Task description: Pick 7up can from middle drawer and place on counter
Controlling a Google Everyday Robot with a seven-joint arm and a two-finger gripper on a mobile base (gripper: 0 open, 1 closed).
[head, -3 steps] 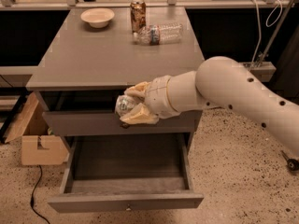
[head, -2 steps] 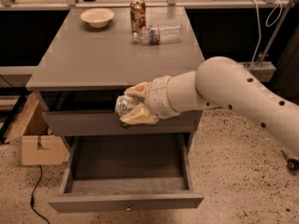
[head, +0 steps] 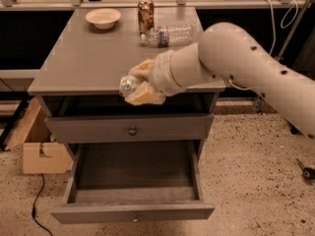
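Gripper (head: 137, 82) pinches the soda can (head: 127, 85) at the counter's (head: 83, 58) front edge | bottom drawer (head: 133, 213) stands open | bowl (head: 103, 17), brown can (head: 145, 14) and plastic bottle (head: 168, 35) sit at the back

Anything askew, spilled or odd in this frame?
A clear plastic bottle lies on its side at the back of the counter, beside the upright brown can. The middle drawer stands open. The end effector grips the 7up can at the counter's front edge.

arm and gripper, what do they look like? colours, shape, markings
The arm is a thick, rounded off-white tube with small dark holes and a ringed wrist cuff. The gripper, at the front edge of the counter, has stubby tan fingers.
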